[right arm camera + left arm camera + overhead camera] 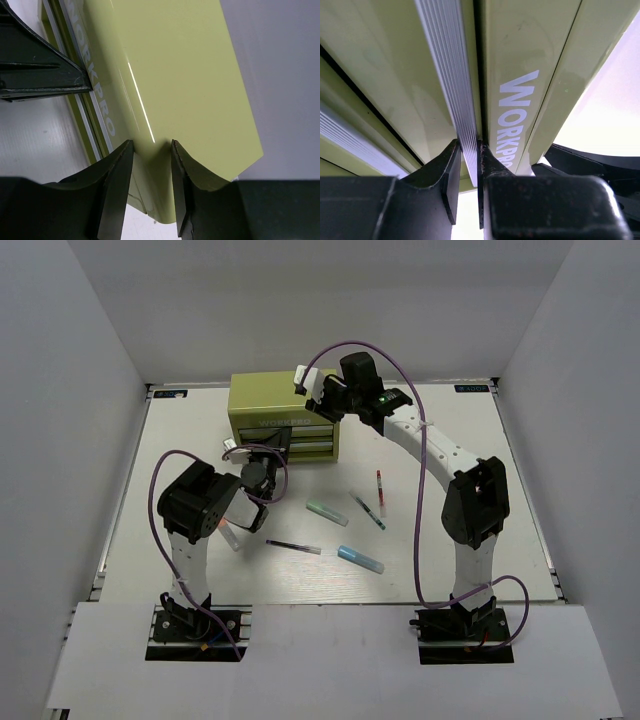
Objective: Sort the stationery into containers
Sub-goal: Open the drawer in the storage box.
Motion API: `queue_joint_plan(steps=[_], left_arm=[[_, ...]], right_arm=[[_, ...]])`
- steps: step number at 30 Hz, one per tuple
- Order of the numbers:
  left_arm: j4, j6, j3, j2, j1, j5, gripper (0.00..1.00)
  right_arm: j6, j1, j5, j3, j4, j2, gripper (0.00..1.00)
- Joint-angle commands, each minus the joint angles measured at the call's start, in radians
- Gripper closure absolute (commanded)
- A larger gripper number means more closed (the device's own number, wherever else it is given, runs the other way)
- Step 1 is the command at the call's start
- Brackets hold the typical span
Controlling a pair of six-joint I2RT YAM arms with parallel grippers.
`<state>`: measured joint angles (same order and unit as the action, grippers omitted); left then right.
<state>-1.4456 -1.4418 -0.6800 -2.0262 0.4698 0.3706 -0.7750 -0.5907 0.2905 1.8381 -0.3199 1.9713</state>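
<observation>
The olive-green chest (268, 405) stands at the back middle of the table, its lettered front facing me. My left gripper (266, 447) is at the chest's front, shut on the ribbed silver handle (455, 75) of a drawer, with the fingers (447, 172) pinching it. My right gripper (322, 395) is partly open, with its fingertips (122, 160) astride the front edge of the chest's top (185, 75) near its right end. On the table in front lie a mint-green marker (326, 511), a light-blue marker (361, 560), a red-and-white pen (381, 490), a dark teal pen (367, 510) and a black pen (293, 547).
White walls close in the table on the left, back and right. Purple cables (420, 480) loop over both arms. The pens lie between the two arms, in front of the chest.
</observation>
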Motion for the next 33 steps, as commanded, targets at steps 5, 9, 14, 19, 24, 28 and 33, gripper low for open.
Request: queue_joint_plan(steps=[5, 9, 14, 19, 24, 28, 33], left_arm=[[-0.368, 0.012, -0.03, -0.029, -0.03, 0.142, 0.92], [-0.368, 0.003, -0.021, -0.029, -0.03, 0.151, 1.0], [-0.368, 0.003, -0.001, -0.02, -0.03, 0.151, 1.0], [-0.368, 0.003, 0.02, -0.02, -0.02, 0.14, 1.0], [-0.368, 0.003, 0.039, -0.011, -0.02, 0.14, 1.0], [-0.368, 0.003, 0.066, 0.01, -0.02, 0.131, 1.0], [-0.368, 0.003, 0.106, 0.02, -0.011, 0.131, 1.0]], right_arm=[[-0.012, 0.02, -0.047, 0.013, -0.061, 0.035, 0.54], [-0.023, 0.014, -0.014, 0.018, -0.073, 0.023, 0.42], [-0.038, 0.012, 0.01, -0.022, -0.044, -0.012, 0.29], [-0.064, 0.011, 0.012, -0.011, -0.028, -0.002, 0.26], [-0.081, 0.003, 0.007, 0.068, -0.079, 0.052, 0.26], [-0.092, 0.005, -0.007, 0.082, -0.088, 0.084, 0.27], [-0.075, 0.002, -0.024, 0.099, -0.105, 0.104, 0.34]])
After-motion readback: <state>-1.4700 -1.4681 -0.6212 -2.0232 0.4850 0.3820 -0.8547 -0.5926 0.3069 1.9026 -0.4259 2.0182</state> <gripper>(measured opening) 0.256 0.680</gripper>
